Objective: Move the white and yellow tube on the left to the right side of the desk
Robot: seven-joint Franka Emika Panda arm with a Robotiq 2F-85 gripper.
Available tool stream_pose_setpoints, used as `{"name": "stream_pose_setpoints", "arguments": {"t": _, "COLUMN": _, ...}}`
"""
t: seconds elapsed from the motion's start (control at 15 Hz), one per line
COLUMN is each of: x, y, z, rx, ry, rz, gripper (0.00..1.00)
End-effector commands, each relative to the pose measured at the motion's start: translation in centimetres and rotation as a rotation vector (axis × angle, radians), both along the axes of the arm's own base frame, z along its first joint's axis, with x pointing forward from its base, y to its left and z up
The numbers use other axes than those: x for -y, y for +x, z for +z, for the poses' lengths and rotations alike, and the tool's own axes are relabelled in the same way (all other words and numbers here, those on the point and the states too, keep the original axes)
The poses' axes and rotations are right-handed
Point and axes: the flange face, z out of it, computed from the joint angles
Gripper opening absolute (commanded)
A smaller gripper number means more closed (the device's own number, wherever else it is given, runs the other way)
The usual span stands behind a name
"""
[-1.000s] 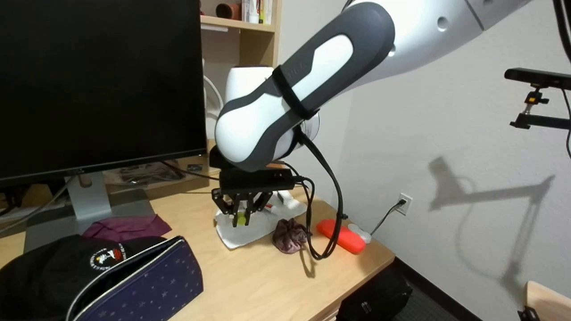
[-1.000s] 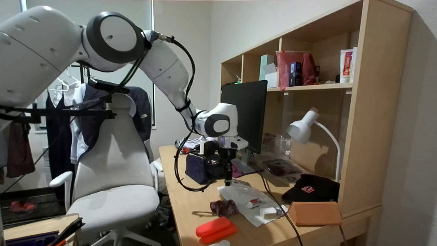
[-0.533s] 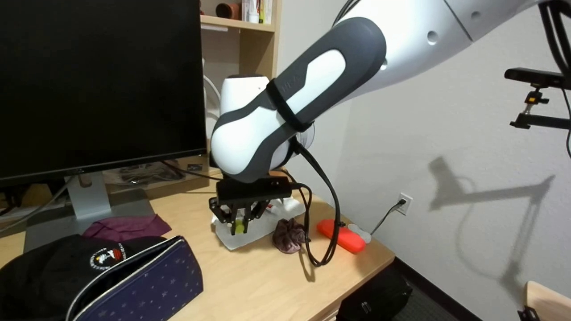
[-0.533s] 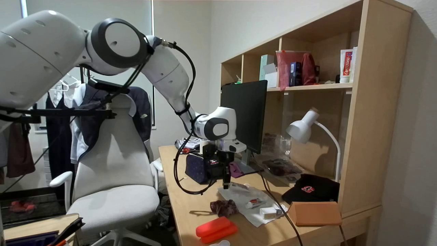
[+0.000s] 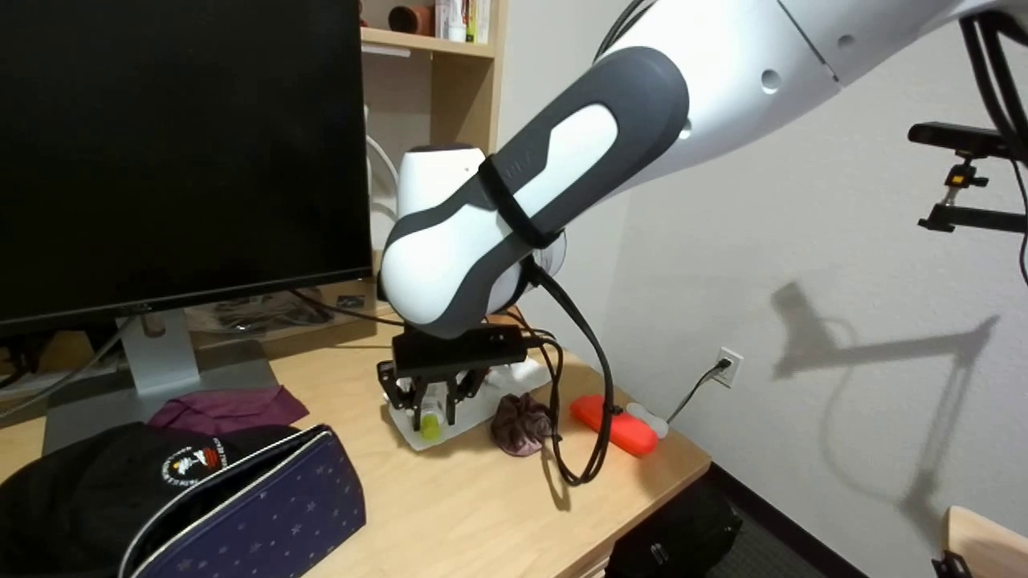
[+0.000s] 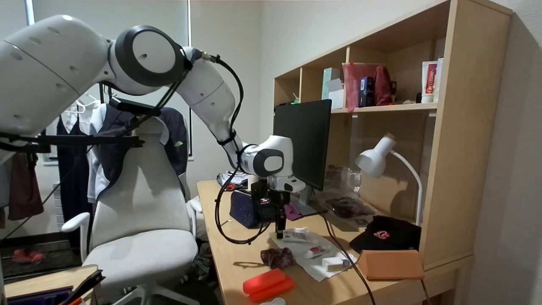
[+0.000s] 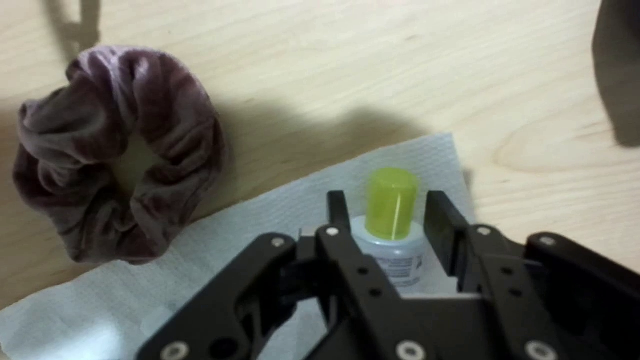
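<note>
The white and yellow tube [image 7: 392,222] lies on a white paper sheet [image 7: 210,257], which rests on the tan wooden surface [image 5: 450,514]. Both fingers [image 7: 442,230] stand spread, one on each side of the tube; whether either touches it, I cannot say. In the wrist view the tube's yellow-green end points toward the top, near a corner of the sheet. Sharing that sheet, in an exterior view, are a small red and white tube [image 6: 315,252] and a small white box [image 6: 332,264]. A mauve scrunchie [image 7: 100,135] sits at the sheet's edge. Past the scrunchie, near the surface's corner, is a red-orange case [image 5: 630,433]. On the opposite side of the sheet come a plum cloth [image 5: 229,411], then a star-dotted navy pouch [image 5: 281,514] beside a black fabric piece [image 5: 104,474]. Beyond the cloth, a large black monitor [image 5: 177,152] shows in both exterior views. Farthest, in an exterior view, are a white lamp [image 6: 374,163] and, behind it, a tall light wooden shelf unit [image 6: 474,127].
</note>
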Motion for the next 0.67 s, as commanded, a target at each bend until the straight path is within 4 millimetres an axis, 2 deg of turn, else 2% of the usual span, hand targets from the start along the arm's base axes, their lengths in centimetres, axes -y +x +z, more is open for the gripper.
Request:
{"name": "stream_pose_setpoints", "arguments": {"t": 0.0, "x": -0.2, "y": -0.1, "z": 0.2, "rx": 0.007, "ry": 0.007, "rz": 0.034, "gripper": 0.75}}
{"name": "stream_pose_setpoints", "arguments": {"t": 0.27, "x": -1.2, "y": -1.7, "z": 1.5, "rx": 0.005, "ry": 0.033, "rz": 0.086, "gripper": 0.99}}
{"name": "stream_pose_setpoints", "arguments": {"t": 0.47, "x": -2.0, "y": -4.0, "z": 2.9, "rx": 0.0, "ry": 0.053, "rz": 0.14, "gripper": 1.0}}
{"name": "stream_pose_setpoints", "arguments": {"t": 0.6, "x": -2.1, "y": -6.3, "z": 3.9, "rx": -0.004, "ry": 0.056, "rz": 0.17, "gripper": 1.0}}
